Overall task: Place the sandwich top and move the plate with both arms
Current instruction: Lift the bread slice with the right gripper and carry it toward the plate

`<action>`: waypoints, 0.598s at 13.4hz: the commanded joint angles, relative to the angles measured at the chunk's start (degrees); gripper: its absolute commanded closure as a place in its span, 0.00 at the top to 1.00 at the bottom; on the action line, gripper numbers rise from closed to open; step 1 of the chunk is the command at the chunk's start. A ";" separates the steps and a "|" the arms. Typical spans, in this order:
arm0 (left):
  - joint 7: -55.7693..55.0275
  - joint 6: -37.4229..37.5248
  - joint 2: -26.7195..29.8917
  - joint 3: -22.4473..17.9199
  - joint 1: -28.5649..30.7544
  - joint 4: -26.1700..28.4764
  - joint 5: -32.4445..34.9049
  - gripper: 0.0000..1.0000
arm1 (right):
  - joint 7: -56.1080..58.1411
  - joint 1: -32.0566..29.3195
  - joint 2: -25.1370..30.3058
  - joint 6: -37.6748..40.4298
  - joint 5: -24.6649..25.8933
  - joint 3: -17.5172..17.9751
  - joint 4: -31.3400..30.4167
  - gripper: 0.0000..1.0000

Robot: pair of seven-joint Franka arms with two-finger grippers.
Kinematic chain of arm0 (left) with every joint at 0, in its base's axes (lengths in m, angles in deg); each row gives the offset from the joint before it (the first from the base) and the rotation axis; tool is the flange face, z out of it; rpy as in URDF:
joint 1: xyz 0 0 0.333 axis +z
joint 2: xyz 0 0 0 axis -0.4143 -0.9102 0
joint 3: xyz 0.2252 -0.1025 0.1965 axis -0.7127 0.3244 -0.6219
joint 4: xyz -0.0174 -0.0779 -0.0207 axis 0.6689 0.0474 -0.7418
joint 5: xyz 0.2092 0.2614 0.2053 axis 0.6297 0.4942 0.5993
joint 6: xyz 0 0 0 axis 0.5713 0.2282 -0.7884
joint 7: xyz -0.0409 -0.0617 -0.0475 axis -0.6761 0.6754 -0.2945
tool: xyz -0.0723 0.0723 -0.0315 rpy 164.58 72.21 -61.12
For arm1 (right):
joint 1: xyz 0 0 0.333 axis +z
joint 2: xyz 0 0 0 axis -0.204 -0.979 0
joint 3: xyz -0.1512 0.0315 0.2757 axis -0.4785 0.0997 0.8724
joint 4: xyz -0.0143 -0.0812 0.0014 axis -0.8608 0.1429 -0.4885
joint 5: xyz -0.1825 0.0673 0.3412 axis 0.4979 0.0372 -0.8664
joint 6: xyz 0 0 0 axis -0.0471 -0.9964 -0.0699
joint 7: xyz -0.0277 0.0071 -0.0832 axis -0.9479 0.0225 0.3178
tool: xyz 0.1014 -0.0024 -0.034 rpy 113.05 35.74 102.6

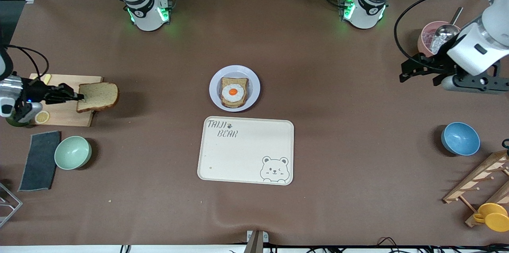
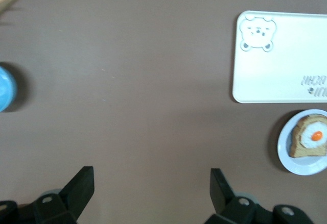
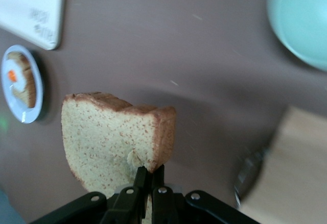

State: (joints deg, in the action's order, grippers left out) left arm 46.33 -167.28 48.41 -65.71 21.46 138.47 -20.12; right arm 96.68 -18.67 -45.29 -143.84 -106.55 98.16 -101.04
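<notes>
The sandwich top [image 1: 98,96], a plain brown bread slice, hangs in the air over the edge of a wooden board, pinched at one crust edge by my right gripper [image 1: 80,96], which is shut on it. In the right wrist view the sandwich top [image 3: 110,136] sticks out from the closed fingertips [image 3: 142,175]. The pale round plate [image 1: 251,96] sits at mid-table and carries a bread slice with a fried egg [image 1: 233,92]. My left gripper [image 1: 403,72] hovers open and empty over bare table at the left arm's end; the left wrist view shows its fingers [image 2: 82,185] wide apart.
A cream bear tray [image 1: 245,150] lies just nearer the camera than the plate. At the right arm's end are the wooden board [image 1: 65,115], a mint bowl [image 1: 72,152] and a dark cloth [image 1: 39,160]. A pink cup with a scoop [image 1: 434,38], a blue bowl [image 1: 460,138] and a wooden rack [image 1: 481,183] stand at the left arm's end.
</notes>
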 commanded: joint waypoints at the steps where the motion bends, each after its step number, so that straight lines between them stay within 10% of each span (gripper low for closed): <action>1: 3.74 -2.67 -0.74 -0.16 1.16 3.99 -7.40 1.00 | 3.09 3.00 0.47 1.93 -0.48 5.95 3.50 0.00; 8: 13.96 -16.17 -4.16 0.97 3.28 15.74 -15.42 1.00 | 12.41 26.81 -8.99 1.49 2.06 7.11 16.93 0.00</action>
State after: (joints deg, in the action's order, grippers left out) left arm 59.60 -176.51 43.95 -65.86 25.03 148.31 -32.31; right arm 105.87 4.68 -48.57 -143.41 -106.05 105.88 -90.01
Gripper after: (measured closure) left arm 0.000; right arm 0.930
